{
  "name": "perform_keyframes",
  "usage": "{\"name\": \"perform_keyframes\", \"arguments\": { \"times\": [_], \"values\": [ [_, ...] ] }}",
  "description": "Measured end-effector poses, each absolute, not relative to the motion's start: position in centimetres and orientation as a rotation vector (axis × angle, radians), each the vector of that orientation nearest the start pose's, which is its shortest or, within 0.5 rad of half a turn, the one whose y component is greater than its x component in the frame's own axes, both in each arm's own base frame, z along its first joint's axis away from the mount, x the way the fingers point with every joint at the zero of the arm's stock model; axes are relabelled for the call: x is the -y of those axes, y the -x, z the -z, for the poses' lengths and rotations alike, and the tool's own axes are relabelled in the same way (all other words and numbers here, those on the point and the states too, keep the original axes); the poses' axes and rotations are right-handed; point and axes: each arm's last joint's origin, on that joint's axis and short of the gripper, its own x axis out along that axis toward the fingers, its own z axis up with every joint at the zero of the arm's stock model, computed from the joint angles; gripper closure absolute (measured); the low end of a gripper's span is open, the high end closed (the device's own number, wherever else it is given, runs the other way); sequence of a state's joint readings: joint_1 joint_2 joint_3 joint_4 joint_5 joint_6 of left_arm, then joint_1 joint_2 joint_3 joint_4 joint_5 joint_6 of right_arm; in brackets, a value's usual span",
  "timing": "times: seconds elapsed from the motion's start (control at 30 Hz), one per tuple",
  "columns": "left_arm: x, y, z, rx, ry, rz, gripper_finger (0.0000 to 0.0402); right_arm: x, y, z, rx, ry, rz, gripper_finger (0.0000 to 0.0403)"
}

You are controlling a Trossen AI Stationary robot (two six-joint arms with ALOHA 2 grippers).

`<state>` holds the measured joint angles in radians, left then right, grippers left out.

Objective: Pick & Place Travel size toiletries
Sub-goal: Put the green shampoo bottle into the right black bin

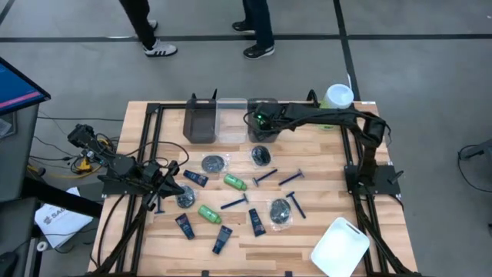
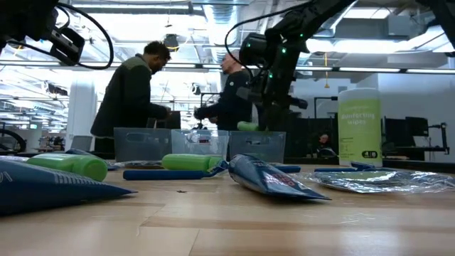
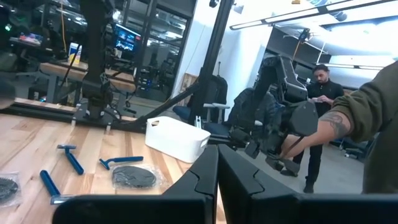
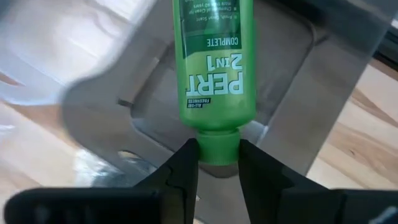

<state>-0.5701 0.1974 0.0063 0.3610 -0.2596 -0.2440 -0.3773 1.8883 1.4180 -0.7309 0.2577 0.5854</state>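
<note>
- The right gripper (image 4: 217, 165) hangs over the grey bin (image 1: 264, 115) at the far edge of the table (image 1: 323, 165), its two fingers pinched on the cap of a green bottle (image 4: 212, 62).
- In the right wrist view, the bottle points away from the fingers, above the bin's floor.
- In the low view, a bit of green shows just above the bin's rim, under the arm.
- The left gripper (image 3: 217, 177) waits at the table's left side, fingers pressed together with nothing between them.
- Other toiletries lie scattered on the wood: two green bottles (image 1: 234, 181), navy tubes (image 1: 256, 222), blue razors (image 1: 290, 178) and round grey packets (image 1: 214, 163).
- A clear bin (image 1: 231, 118) and a dark bin (image 1: 201, 119) stand just beside the grey one.
- A white tray (image 1: 340, 246) sits at the near right corner.
- Two people (image 2: 131, 92) stand beyond the table.
</note>
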Motion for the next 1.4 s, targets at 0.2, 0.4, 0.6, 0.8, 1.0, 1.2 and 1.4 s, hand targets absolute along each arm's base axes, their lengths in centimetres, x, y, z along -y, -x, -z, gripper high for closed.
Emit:
{"name": "perform_keyframes", "arguments": {
  "times": [0.2, 0.4, 0.6, 0.8, 1.0, 1.2, 1.4],
  "values": [
    [5.2, -9.4, -18.4, 0.119, 0.311, 0.326, 0.0399, 14.6, -35.2, -20.8, -1.039, -0.542, 0.884, 0.0272],
    [5.2, -9.4, -18.4, 0.121, 0.312, 0.326, 0.0399, 14.5, -35.3, -21.8, -1.054, -0.548, 0.839, 0.0171],
    [5.2, -9.4, -18.4, 0.123, 0.313, 0.326, 0.0399, 12.7, -37.7, -25.7, -0.975, -0.500, 0.602, 0.0135],
    [5.2, -9.4, -18.4, 0.124, 0.313, 0.327, 0.0399, 8.0, -40.0, -29.7, -0.883, -0.371, 0.428, 0.0150],
    [5.2, -9.4, -18.4, 0.124, 0.313, 0.327, 0.0399, 3.3, -40.7, -30.4, -0.887, -0.306, 0.321, 0.0162],
    [5.2, -9.4, -18.5, 0.124, 0.313, 0.327, 0.0399, -0.3, -41.7, -28.1, -0.974, -0.295, 0.273, 0.0163],
    [5.2, -9.4, -18.5, 0.125, 0.313, 0.327, 0.0399, -2.8, -42.8, -24.2, -1.100, -0.250, 0.243, 0.0162]
  ]
}}
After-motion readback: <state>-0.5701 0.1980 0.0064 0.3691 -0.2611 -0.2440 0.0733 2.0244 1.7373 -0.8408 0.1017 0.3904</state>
